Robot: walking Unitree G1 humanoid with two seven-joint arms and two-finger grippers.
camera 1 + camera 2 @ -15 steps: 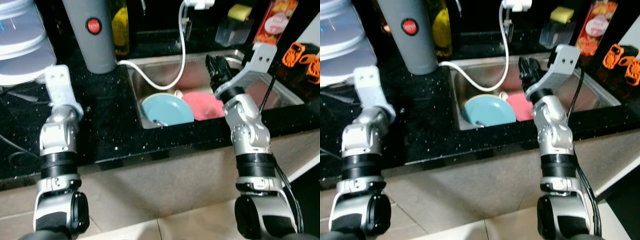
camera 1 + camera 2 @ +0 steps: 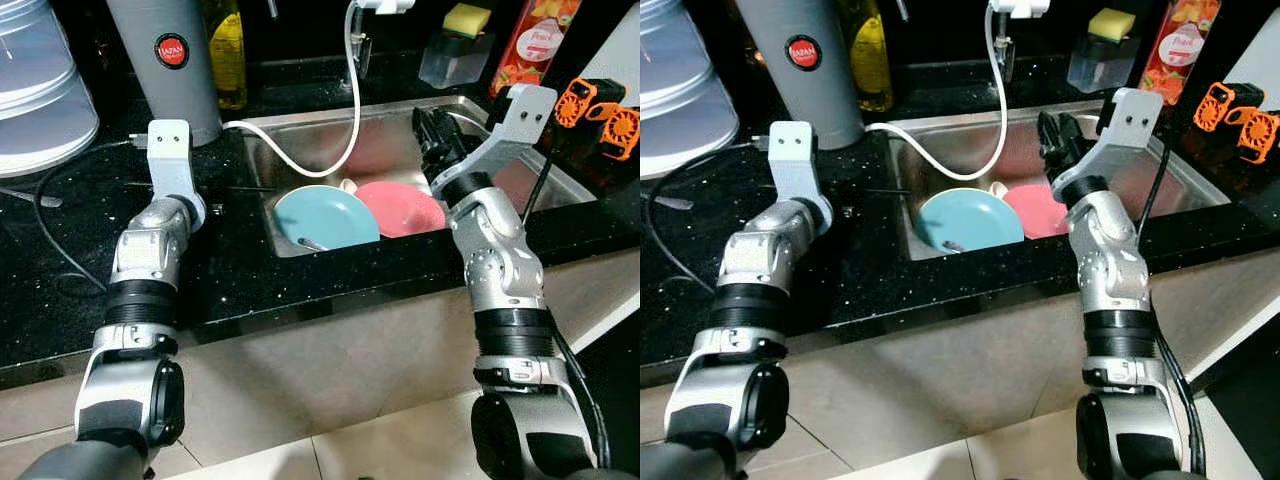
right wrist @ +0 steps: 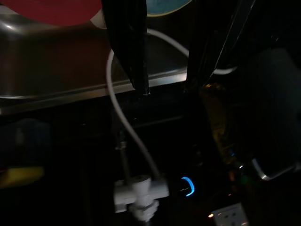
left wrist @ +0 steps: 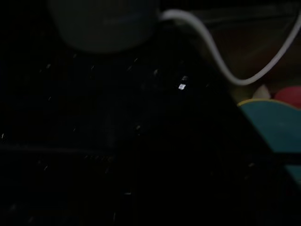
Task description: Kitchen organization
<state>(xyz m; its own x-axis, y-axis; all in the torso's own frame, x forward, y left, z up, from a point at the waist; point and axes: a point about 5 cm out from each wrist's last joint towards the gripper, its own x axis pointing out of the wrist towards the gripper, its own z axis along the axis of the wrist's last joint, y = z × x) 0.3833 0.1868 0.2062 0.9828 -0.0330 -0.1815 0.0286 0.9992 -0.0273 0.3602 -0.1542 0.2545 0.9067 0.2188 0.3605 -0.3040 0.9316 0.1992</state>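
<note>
Left gripper (image 2: 172, 150) is now reaching farther over the bench (image 2: 220, 270); its fingers cannot be judged. Right gripper (image 3: 167, 87), fingers parted, is still hovering above the pink plate (image 2: 400, 208).

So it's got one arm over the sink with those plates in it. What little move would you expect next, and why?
Probably a short dip of the right end effector toward the pink plate. Its fingers are apart with nothing between them, it hangs over the sink, and that plate lies just below it beside the blue plate. The left end effector is over the counter, away from the dishes.
</note>
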